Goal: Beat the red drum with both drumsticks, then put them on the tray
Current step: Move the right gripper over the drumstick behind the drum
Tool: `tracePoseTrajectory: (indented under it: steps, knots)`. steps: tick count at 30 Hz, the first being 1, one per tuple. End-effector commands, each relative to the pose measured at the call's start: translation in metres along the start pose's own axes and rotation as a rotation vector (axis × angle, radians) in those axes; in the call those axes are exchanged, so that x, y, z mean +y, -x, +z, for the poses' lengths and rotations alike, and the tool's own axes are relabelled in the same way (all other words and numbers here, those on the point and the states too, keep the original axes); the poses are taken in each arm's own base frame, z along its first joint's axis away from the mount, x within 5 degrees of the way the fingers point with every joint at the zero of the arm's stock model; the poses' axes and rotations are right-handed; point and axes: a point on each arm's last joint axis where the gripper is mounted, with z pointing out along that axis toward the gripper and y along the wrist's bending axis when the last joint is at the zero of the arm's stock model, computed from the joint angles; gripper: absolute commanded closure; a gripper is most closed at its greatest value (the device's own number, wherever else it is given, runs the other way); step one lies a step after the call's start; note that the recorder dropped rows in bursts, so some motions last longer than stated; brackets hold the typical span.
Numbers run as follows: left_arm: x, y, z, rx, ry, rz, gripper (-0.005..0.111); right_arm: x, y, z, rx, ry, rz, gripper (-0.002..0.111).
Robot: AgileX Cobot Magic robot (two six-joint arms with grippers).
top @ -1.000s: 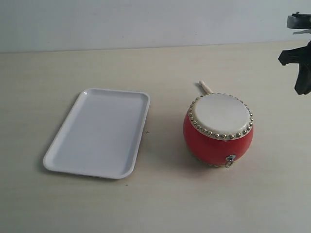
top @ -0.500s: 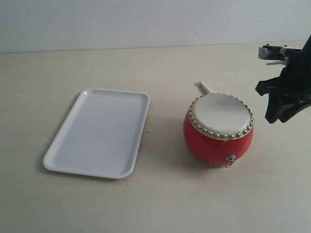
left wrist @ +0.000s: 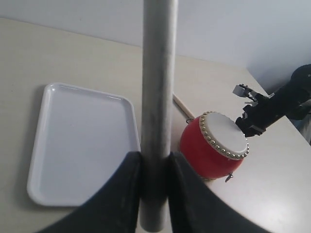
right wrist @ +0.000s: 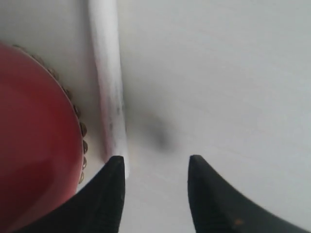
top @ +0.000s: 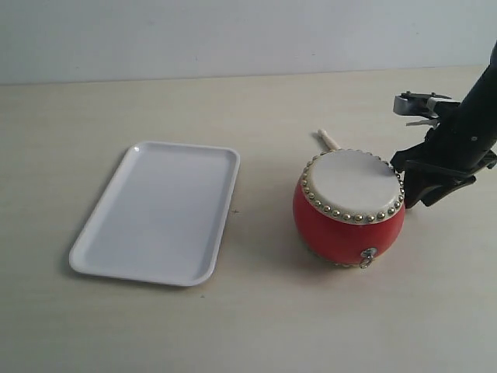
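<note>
The red drum stands upright on the table, right of the white tray. One drumstick lies on the table behind the drum, only its end showing in the exterior view. My right gripper hangs low at the drum's right side. Its jaws are open, with that drumstick just outside one fingertip and the drum beyond it. My left gripper is shut on the other drumstick, high above the tray and drum. It is outside the exterior view.
The pale table runs to a light wall at the back. The right arm reaches in from the right edge. Bare tabletop lies between tray and drum and in front of both.
My right arm has come down and leftward from the upper right corner to the drum's right side. Drum, tray and the lying drumstick have not moved.
</note>
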Motion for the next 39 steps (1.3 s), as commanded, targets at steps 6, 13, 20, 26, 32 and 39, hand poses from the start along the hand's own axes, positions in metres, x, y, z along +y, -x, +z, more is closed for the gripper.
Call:
tracePoseTrajectory:
  steps: [6, 13, 20, 26, 32, 39]
  knots:
    - [0.0, 0.0, 0.001, -0.008, 0.002, 0.006, 0.107, -0.005, 0.012, -0.005, -0.105, -0.064, 0.002, 0.067]
    - [0.001, 0.0, 0.001, -0.012, 0.005, 0.012, 0.107, -0.005, 0.05, -0.041, -0.222, -0.078, 0.015, 0.067]
    - [0.002, 0.002, 0.001, -0.024, 0.015, 0.032, 0.107, -0.01, 0.08, -0.051, -0.175, -0.038, 0.027, 0.066]
    - [0.002, 0.001, 0.001, -0.023, 0.016, 0.029, 0.107, -0.004, 0.093, -0.036, -0.126, -0.106, -0.025, 0.066]
    - [0.002, 0.001, 0.001, -0.022, 0.018, 0.006, 0.107, 0.022, 0.116, -0.021, -0.13, -0.138, -0.086, 0.066]
    - [0.002, 0.001, 0.001, -0.018, 0.022, 0.001, 0.107, 0.029, 0.133, -0.007, -0.131, -0.12, -0.113, 0.066]
